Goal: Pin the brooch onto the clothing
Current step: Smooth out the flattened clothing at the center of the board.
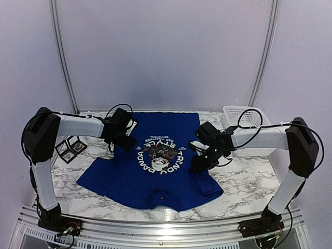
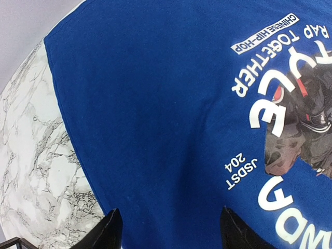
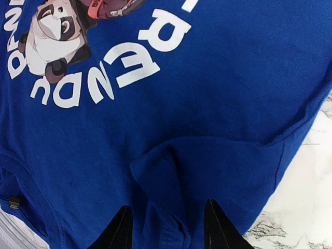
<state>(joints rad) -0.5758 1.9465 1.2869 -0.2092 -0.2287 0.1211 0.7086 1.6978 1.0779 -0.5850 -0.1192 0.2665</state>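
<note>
- the blue t-shirt point(image 1: 129, 176) is lying flat on the marble worktop point(image 1: 244, 181), with its panda picture point(image 1: 162, 154) facing up.
- it is looking soft, light and floppy, so it is likely bunching up if pushed; pinching plain cloth just beside the panda picture seems best.
- the left pincer point(image 2: 169, 210) is hanging open over plain blue cloth to the left of the panda picture, holding nothing.
- the right pincer point(image 3: 167, 205) is closing over a fold of cloth point(image 3: 218, 166) right of the panda picture; i cannot tell if it is touching.
- the brooch is not showing clearly; small dark boxes point(image 1: 70, 148) are sitting far left of the panda picture, too tiny to make out.
</note>
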